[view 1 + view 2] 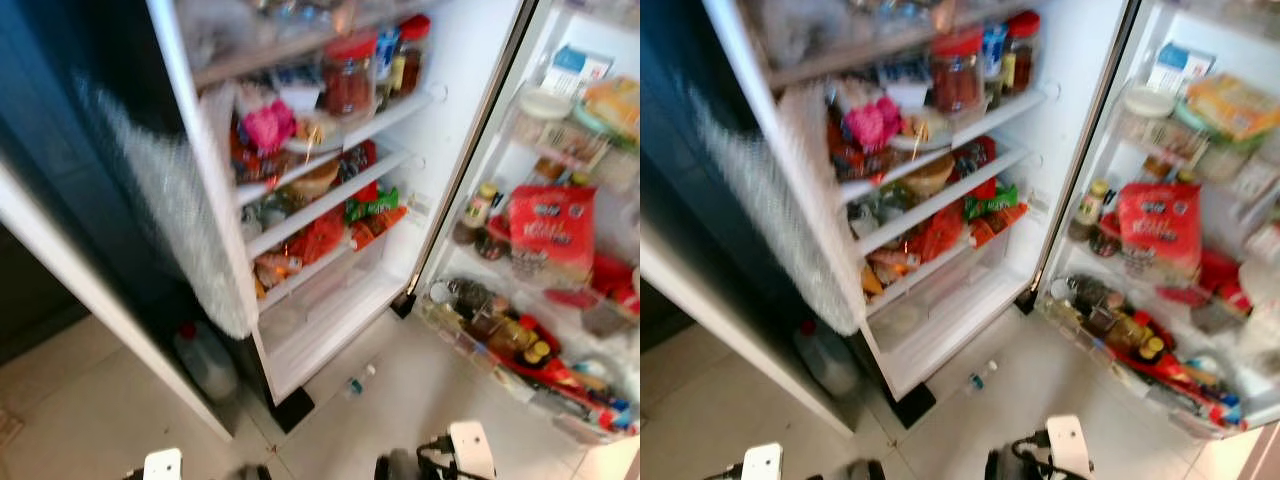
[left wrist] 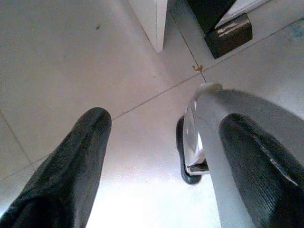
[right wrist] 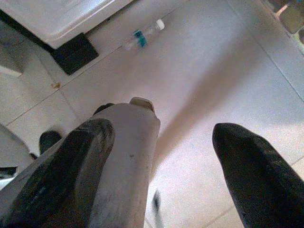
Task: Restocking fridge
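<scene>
On the pale tiled floor just ahead of you lies the small clear plastic bottle with a white cap and blue label, on its side with its long axis running roughly parallel to the front edge of the open white fridge; it sits forward of the right gripper, the nearer one. Both the right and the left gripper hang low with fingers spread apart, holding nothing. Fridge shelves are crammed (red-lidded jars, packets), and the door racks hold bottles and a red bag.

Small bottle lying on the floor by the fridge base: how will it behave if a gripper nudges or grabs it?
The small bottle lies on its side on smooth floor tile, so a nudge would probably roll it. It looks clear and thin-walled, likely light and slippery to pinch. Both grippers hang open above the floor.
</scene>
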Controlling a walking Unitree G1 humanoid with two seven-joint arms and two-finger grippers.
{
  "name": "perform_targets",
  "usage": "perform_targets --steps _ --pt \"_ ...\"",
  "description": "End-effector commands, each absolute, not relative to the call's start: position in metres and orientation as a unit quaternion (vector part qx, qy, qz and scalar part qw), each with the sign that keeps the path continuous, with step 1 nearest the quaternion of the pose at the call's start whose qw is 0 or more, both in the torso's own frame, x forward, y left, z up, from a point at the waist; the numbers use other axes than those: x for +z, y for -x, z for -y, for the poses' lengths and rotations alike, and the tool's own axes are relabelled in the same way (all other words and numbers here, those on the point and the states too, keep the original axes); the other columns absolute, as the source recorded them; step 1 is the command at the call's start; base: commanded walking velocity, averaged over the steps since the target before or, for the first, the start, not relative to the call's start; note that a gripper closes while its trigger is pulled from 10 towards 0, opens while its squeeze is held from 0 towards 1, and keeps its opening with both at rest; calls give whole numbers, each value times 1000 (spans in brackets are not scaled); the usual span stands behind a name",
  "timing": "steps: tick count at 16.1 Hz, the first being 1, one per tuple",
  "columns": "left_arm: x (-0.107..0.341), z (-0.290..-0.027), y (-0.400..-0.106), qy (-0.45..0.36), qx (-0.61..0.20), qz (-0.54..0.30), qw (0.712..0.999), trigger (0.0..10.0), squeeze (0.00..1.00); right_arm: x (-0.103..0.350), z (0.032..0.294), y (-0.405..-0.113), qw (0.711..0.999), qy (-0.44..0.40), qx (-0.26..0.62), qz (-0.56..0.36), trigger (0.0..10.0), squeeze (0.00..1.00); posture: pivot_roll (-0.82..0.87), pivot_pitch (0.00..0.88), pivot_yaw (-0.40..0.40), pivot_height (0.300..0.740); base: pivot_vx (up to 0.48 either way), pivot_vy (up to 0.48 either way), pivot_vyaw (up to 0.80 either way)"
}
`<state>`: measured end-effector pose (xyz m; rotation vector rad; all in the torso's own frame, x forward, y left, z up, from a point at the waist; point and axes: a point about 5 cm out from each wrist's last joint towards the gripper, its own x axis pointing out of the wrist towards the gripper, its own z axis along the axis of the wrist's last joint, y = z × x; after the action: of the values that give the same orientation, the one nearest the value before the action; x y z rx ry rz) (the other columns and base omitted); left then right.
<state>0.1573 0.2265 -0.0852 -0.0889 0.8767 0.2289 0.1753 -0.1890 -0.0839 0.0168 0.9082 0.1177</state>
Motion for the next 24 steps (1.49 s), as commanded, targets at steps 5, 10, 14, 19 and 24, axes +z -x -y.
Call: perform_targets --steps 5,10,14,19,24 --pt "-89 -229 -149 43 109 -448 886 10000 0 -91 188 -160 883 -16 51 -466 10000 0 -99 107 -20 740 0 0 0" --pt "-89 -228 -150 42 104 -448 887 10000 0 -91 188 -161 885 -16 50 -462 10000 0 -100 92 -22 740 0 373 0" --pt "-89 -228 -151 42 100 -447 888 10000 0 -91 189 -161 887 -15 44 -460 10000 0 -100 97 -21 740 0 363 0" --pt "-89 -228 -151 42 100 -448 887 10000 0 -91 189 -161 886 -15 43 -461 10000 0 -100 98 -21 740 0 254 0" --pt "-89 -227 -150 40 94 -449 888 10000 0 -91 188 -161 884 -15 45 -465 10000 0 -103 99 -19 740 0 0 -607"
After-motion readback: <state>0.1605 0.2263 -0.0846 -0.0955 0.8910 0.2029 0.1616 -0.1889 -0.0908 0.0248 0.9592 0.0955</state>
